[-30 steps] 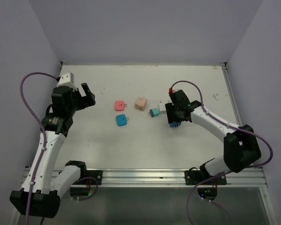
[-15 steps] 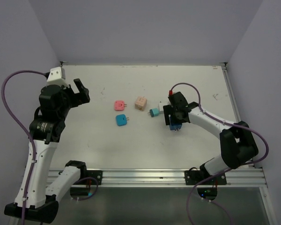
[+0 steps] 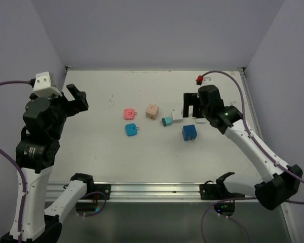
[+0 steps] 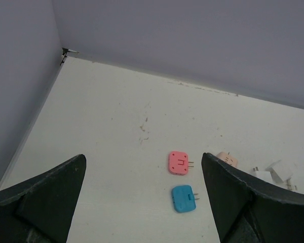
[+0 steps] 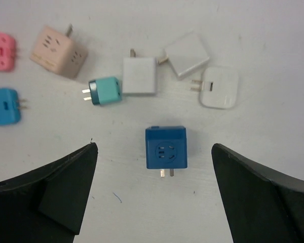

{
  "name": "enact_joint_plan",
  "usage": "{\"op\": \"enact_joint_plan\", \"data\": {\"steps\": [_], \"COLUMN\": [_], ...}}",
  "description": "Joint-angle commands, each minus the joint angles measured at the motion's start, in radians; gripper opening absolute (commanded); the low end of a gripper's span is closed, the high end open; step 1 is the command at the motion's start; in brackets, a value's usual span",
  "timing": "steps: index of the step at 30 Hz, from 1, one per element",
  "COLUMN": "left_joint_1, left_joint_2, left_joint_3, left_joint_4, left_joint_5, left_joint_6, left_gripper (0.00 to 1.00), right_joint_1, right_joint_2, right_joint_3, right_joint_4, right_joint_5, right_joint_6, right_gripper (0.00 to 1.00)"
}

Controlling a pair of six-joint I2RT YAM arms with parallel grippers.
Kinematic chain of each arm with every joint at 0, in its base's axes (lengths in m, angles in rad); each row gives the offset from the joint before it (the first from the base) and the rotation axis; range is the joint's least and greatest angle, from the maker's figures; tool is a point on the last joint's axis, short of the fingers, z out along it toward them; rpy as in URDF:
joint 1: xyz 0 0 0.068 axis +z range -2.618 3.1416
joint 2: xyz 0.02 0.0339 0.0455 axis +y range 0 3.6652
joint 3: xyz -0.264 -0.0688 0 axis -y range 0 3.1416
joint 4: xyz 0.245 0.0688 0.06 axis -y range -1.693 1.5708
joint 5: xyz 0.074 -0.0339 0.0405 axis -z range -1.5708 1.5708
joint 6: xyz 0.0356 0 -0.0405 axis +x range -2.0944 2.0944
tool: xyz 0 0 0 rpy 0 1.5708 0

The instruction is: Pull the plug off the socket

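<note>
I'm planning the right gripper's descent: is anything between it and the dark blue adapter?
Nothing visible. The right gripper hangs open above the dark blue adapter; the white adapters and teal plug lie beyond it, apart.

Beige cube (image 3: pixel 152 111): on the white table (image 3: pixel 101 147).
Pink adapter (image 3: pixel 129 114): left of the beige cube, prongs toward it.
Light-blue adapter (image 3: pixel 131 129): left of the cube, nearer the arms.

The dark blue socket cube (image 5: pixel 165 147) is lying flat, holes facing up, two pins sticking out. The little teal plug (image 5: pixel 105 91) is lying apart from it.
</note>
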Motion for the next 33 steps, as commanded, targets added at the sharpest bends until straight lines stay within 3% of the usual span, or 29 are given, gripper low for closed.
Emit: {"op": "enact_joint_plan", "data": {"steps": [1, 7, 14, 22, 33], "left_joint_1": [-0.021, -0.056, -0.064, -0.064, -0.064], "left_joint_2": [0.000, 0.028, 0.068, 0.112, 0.114], "left_joint_3": [0.072, 0.188, 0.245, 0.311, 0.290], "left_joint_4": [-0.034, -0.076, -0.087, -0.075, -0.060], "left_joint_5": [-0.079, -0.203, -0.286, -0.310, -0.304], "left_joint_6": [0.042, 0.058, 0.076, 0.077, 0.077], "left_gripper": [1.00, 1.00, 0.99, 1.00, 1.00], "right_joint_1": [-0.001, -0.002, -0.001, -0.001, -0.001], "right_joint_2": [-0.140, -0.361, -0.623, -0.749, -0.791], "right_joint_3": [0.124, 0.229, 0.191, 0.159, 0.092], "right_joint_4": [-0.090, -0.124, 0.020, 0.061, 0.115], "right_joint_5": [0.143, 0.319, 0.356, 0.476, 0.473], "right_joint_6": [-0.004, -0.085, -0.269, -0.306, -0.339], "right_gripper": [0.99, 0.99, 0.99, 0.99, 0.99]}}
